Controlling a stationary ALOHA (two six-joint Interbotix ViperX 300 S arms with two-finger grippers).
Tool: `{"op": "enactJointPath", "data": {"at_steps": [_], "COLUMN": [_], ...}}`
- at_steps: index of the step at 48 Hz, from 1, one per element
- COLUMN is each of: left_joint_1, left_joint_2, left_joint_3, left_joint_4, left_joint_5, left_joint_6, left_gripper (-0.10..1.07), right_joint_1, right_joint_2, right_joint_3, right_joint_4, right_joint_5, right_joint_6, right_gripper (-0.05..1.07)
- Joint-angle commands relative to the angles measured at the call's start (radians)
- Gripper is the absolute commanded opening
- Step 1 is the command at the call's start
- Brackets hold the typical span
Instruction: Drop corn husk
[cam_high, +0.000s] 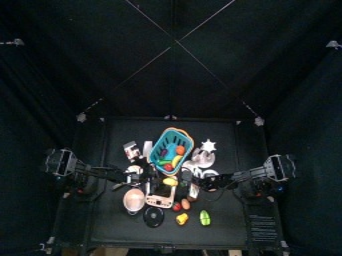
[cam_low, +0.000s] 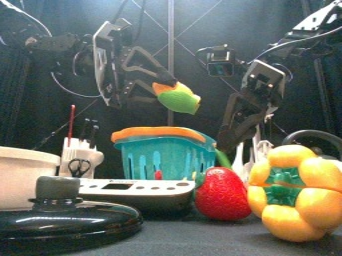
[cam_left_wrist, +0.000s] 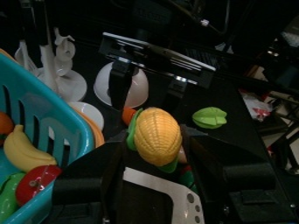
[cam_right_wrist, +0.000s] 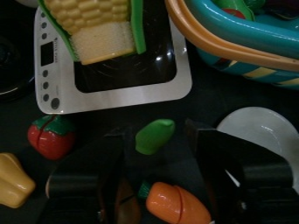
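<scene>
My left gripper (cam_left_wrist: 159, 156) is shut on a yellow corn cob (cam_left_wrist: 156, 134) and holds it in the air above the white scale (cam_right_wrist: 111, 74). In the front view the corn (cam_low: 174, 97) hangs above the teal basket (cam_low: 163, 152), with green husk still on one side. The right wrist view shows the cob (cam_right_wrist: 84, 26) with a green husk strip along it. My right gripper (cam_right_wrist: 163, 175) is open and empty, low over the table. A loose green husk piece (cam_right_wrist: 155, 136) is in the air just below its jaws; it also shows in the left wrist view (cam_left_wrist: 211, 116).
A carrot (cam_right_wrist: 176, 201), a strawberry (cam_right_wrist: 52, 138) and a yellow pepper (cam_right_wrist: 12, 179) lie near the right gripper. A white bowl (cam_right_wrist: 263, 131) sits beside the basket (cam_right_wrist: 246, 39). In front stand a pot lid (cam_low: 60, 215) and another white bowl (cam_low: 20, 165).
</scene>
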Motion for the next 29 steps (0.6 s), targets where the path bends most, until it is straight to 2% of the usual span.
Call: {"op": "enactJointPath", "data": {"at_steps": [1, 21, 29], "left_joint_1": [0.003, 0.003, 0.003], "left_joint_2": [-0.008, -0.005, -0.003], "left_joint_3": [-0.011, -0.008, -0.008], "left_joint_4": [0.000, 0.049, 0.049], "left_joint_5": [-0.006, -0.006, -0.006], "left_joint_6": [0.002, 0.005, 0.003], "left_gripper": [0.58, 0.58, 0.58], "right_joint_1": [-0.002, 0.025, 0.023], "right_joint_2": [-0.034, -0.190, -0.192], "right_joint_3": [-0.014, 0.028, 0.031], "right_joint_4": [0.002, -0.054, -0.052], "right_joint_5": [-0.003, -0.003, -0.003], "right_joint_6": [-0.002, -0.002, 0.000], "right_gripper": [0.97, 0.97, 0.97]}}
